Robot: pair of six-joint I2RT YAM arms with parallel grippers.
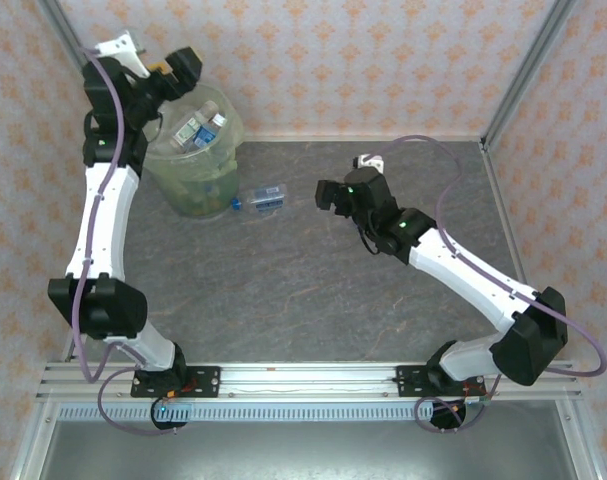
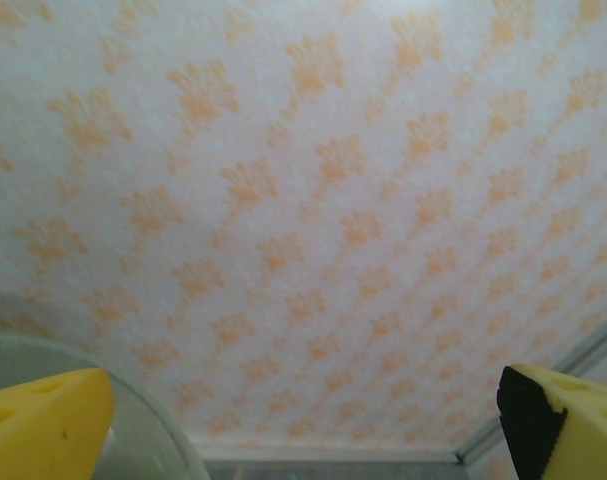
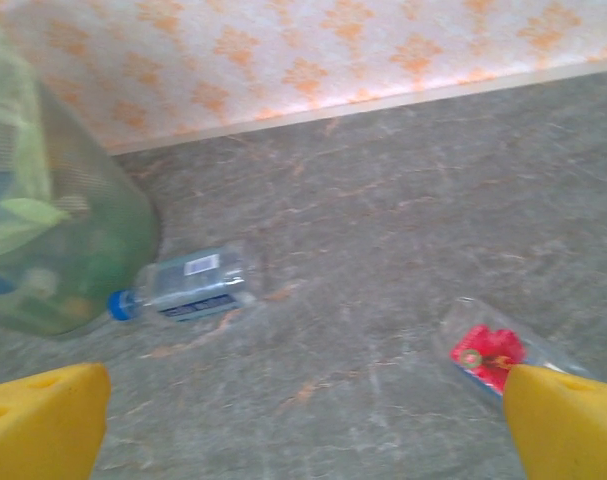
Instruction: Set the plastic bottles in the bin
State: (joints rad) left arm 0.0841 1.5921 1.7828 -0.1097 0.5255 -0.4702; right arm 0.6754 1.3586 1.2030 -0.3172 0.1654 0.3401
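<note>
**Both grippers released; two bottles lie loose on the tabletop**

The right gripper [image 3: 303, 425] hangs well above the grey marbled tabletop [image 1: 313, 290]. Its yellow fingers [image 3: 43, 420] are spread wide, with nothing between them. Just ahead of its right finger lies a red-labelled bottle [image 3: 488, 350], on its side and partly hidden behind that finger. Farther ahead and to the gripper's left, a blue-capped clear bottle [image 3: 188, 285] also lies on its side. Its cap points at the bin [image 1: 188, 190] and sits right at the foot of the bin's wall; whether the two touch cannot be told.

The bin is a round, translucent pale-green bucket, well ahead and to the left of the right gripper. Several dropped bottles [image 1: 198, 130] show inside it, among them clear ones with white and blue caps.

The left gripper [image 2: 303, 415] is raised over the bin's far rim, and the curved rim shows just below its left finger. It too is released: the yellow fingers stand far apart and hold nothing. Past them rises the orange-patterned wall [image 2: 313, 200].
</note>
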